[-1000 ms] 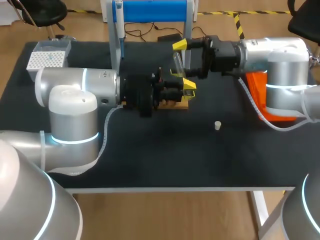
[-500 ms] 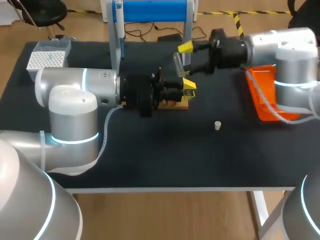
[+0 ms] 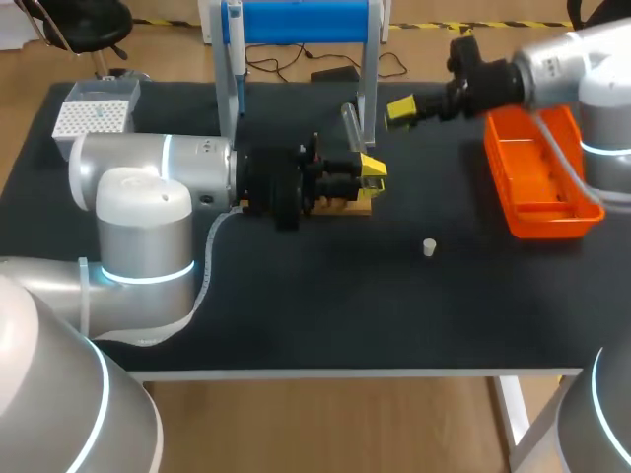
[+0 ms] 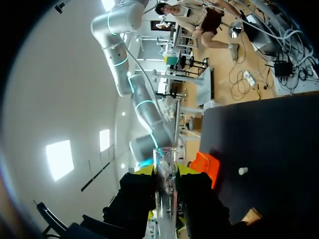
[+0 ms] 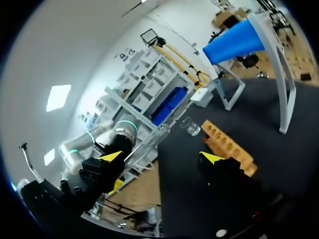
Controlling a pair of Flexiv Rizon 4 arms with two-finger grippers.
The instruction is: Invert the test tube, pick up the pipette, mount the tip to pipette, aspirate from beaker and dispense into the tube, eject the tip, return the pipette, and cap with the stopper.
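Left gripper (image 4: 165, 173) pinches the clear glass test tube (image 4: 164, 158) btw both fingers. Tube is tilted, sticking out past the yellow tips, high above the light wooden rack (image 3: 347, 205) near ctr of the black desk (image 3: 296, 305). Right gripper (image 5: 162, 158) is spread wide w/ nothing in it, above the desk btw the tube and the orange plastic tray (image 3: 540, 175), touching neither. Small white stopper (image 3: 429, 246) sits alone on the desk, nearer the front edge than rack & tray.
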